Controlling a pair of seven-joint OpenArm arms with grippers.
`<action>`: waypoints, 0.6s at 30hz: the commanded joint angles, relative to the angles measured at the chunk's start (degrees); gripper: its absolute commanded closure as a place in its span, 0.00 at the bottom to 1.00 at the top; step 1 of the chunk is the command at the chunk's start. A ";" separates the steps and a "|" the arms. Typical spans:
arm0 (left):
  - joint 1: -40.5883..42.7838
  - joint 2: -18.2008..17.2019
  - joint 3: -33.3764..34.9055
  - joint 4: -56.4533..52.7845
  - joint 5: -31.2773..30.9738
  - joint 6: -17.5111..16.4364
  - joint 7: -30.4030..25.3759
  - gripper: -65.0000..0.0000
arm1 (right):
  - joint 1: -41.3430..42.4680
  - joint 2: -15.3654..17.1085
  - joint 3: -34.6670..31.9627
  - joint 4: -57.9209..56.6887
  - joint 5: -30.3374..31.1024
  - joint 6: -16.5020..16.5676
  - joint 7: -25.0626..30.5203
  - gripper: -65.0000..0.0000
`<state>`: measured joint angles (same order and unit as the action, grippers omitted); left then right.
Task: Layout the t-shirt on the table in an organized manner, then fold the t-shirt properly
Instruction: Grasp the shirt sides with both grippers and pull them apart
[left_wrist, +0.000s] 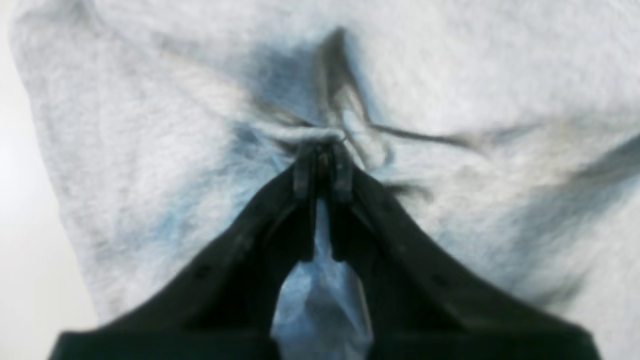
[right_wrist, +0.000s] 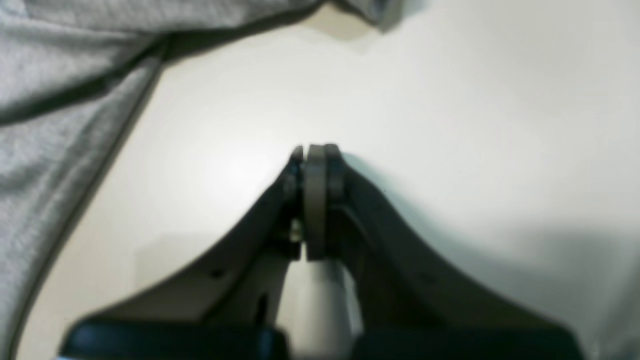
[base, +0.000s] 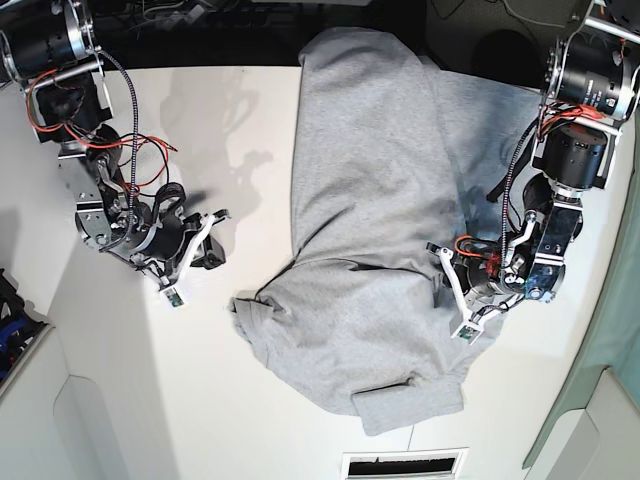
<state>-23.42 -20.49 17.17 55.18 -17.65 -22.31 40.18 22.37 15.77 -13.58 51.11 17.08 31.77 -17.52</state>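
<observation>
In the left wrist view, the left hand (left_wrist: 322, 165) has its fingers pinched together on a bunched ridge of the t-shirt (left_wrist: 150, 125); creases radiate from the pinch and grey fabric fills nearly the whole frame, so the garment's outline cannot be read here.

In the right wrist view, the right hand (right_wrist: 316, 170) is closed on nothing, hovering over the bare white table (right_wrist: 475, 125). The shirt's edge lies off to its upper left, well apart from the fingertips.

The base view supplies the layout the wrist views lack. The t-shirt lies rumpled in the middle of the table, its long axis running from the far edge toward the near one, with a folded-over lobe at the near end. The left hand grips a bunched ridge inward of its side edge; the right hand sits clear of the cloth on the opposite side, so it probably has to reach inward for an edge.
</observation>
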 joint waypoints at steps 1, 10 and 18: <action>-1.09 -1.36 -0.24 1.88 -1.31 -1.11 0.83 0.91 | 1.81 0.35 2.64 1.46 1.27 -0.44 1.86 1.00; 4.79 -9.70 -0.24 17.22 -11.87 -1.40 2.97 0.91 | 4.28 -2.69 12.48 1.07 -0.59 -0.52 7.67 0.99; 13.90 -11.13 -0.24 19.12 -13.40 -1.53 3.82 0.91 | 11.08 -8.98 12.37 -6.47 -4.74 -6.54 8.26 0.52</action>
<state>-8.40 -30.76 17.30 73.38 -30.55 -23.81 44.75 32.10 6.50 -1.34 43.92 12.01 25.26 -10.26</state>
